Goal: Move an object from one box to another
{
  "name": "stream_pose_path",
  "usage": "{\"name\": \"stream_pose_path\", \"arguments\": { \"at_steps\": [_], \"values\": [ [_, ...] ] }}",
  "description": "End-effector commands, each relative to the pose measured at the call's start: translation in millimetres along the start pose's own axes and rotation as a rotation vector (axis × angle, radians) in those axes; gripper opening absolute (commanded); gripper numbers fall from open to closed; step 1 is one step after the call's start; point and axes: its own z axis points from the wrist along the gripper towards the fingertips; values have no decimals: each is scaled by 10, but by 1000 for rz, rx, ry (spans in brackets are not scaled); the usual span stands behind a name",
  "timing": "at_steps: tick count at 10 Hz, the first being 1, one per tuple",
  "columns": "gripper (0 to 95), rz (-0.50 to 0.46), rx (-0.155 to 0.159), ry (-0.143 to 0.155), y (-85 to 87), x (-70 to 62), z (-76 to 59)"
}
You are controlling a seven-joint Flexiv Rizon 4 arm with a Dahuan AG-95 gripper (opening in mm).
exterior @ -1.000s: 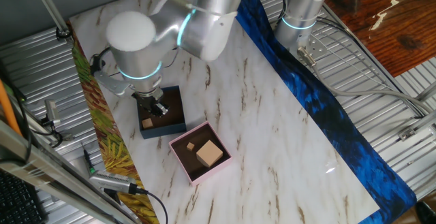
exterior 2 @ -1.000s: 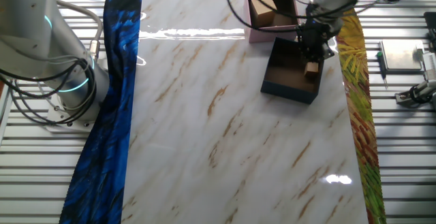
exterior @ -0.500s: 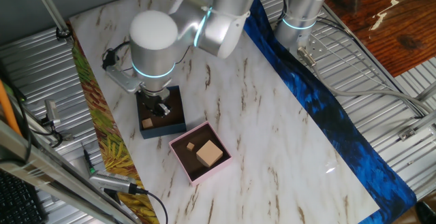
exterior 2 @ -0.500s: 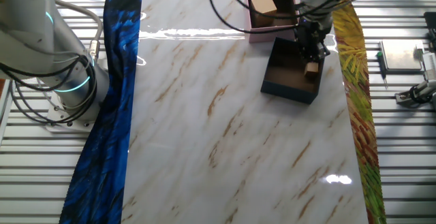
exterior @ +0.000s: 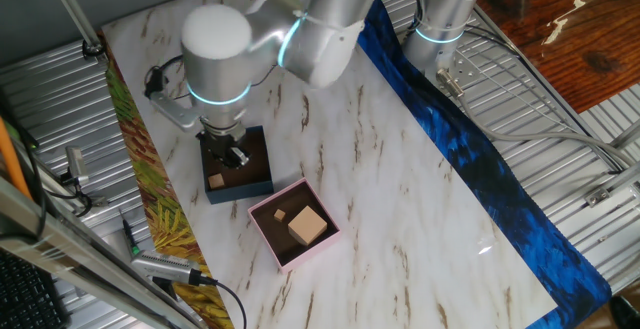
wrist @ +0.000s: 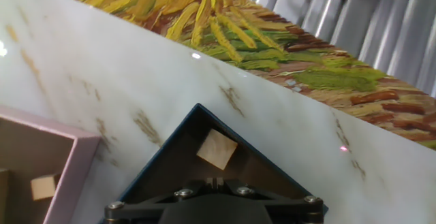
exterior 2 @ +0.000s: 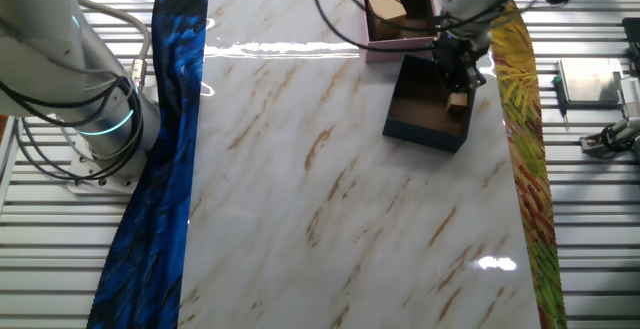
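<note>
Carefully, we lower the gripper [exterior: 232, 157] straight over the small wooden cube [wrist: 217, 149] in the navy box [exterior 2: 424, 127] corner — jaws' spread unreadable — then carry it to the pink box [exterior: 268, 209].

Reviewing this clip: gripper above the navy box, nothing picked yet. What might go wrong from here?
The small wooden cube sits close to a corner of the navy box, so a descending jaw might strike a wall or shove the box. The pink box stands right beside it and could get nudged. The gripper hides its jaws, so alignment is uncertain.
</note>
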Motion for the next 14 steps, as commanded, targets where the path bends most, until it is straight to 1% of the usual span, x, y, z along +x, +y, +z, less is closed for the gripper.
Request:
{"name": "stream_pose_path", "arguments": {
  "at_steps": [1, 2, 3, 4, 6, 10, 12, 13, 14],
  "values": [
    [0, -20, -42, 14, 18, -3, 9],
    [0, -18, -40, 16, 18, -3, 9],
    [0, -7, -30, 17, 18, -3, 9],
    [0, 6, -11, 17, 18, -3, 9],
    [0, 16, -7, 10, 18, -3, 9],
    [0, 42, 2, -17, 18, -3, 9],
    [0, 44, 19, -34, 18, -3, 9],
    [0, 49, 28, -48, 18, -3, 9],
    [0, 51, 32, -56, 18, -3, 9]
  ]
}}
